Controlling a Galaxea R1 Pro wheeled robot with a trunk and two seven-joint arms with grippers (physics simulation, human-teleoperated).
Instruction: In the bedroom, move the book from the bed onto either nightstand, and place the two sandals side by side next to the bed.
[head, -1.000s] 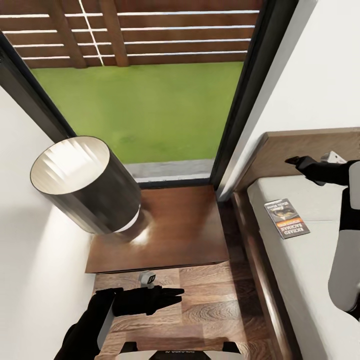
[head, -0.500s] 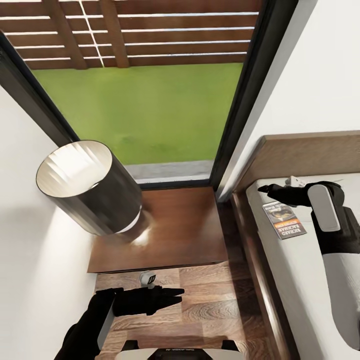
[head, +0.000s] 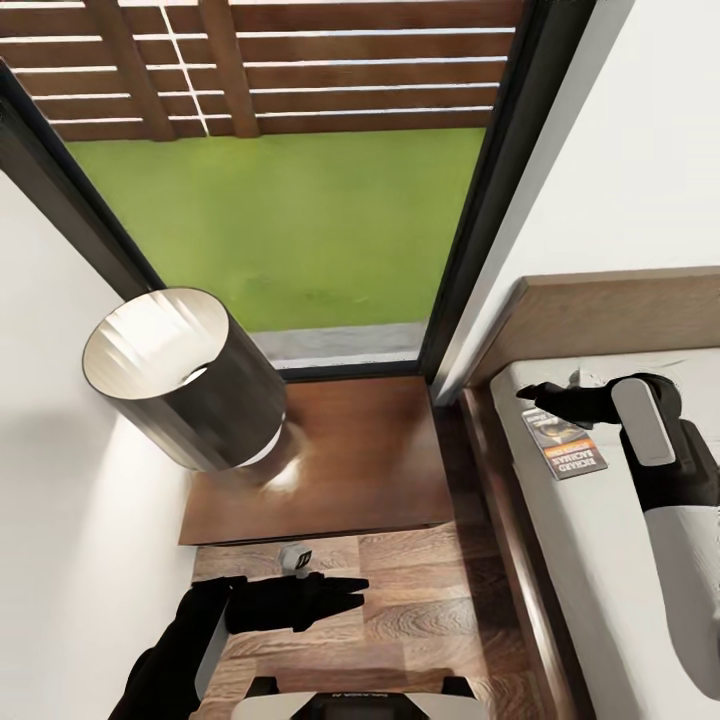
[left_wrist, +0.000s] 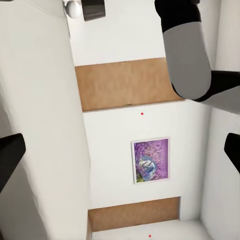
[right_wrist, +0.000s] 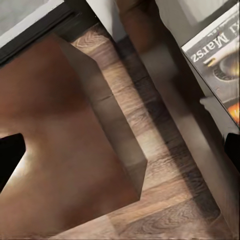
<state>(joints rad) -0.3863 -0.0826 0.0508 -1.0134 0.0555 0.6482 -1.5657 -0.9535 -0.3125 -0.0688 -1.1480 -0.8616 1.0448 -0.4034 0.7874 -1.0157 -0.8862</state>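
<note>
Left gripper (head: 345, 588) hovers low over the wood-plank floor (head: 420, 600), near edge of the scene, just in front of the nightstand (head: 350, 470); its fingers are open wide, holding nothing (the left wrist view shows only dark tips at the frame edges). That wrist camera looks across the room at a white wall with a purple framed picture (left_wrist: 151, 160).

Nightstand is glossy reddish-brown, squarish, left of the bed (head: 600, 560). A lamp (head: 190, 385) with a dark cylindrical shade stands on its left part, tilted in the view.

Right arm reaches over the white mattress, right gripper (head: 530, 392) pointing left, right over the far end of the book (head: 564, 443). Cannot tell if the fingers are wide or narrow, or whether they touch the cover. Book lies flat on the bed near the mattress's left edge, close to the headboard (head: 620, 315), orange band at its near end. Right wrist view shows the book (right_wrist: 220, 55) at frame edge, with nightstand top and floor strip beside the dark bed frame.

Farthest: tall dark-framed window (head: 300, 190), grass and slatted fence beyond.
</note>
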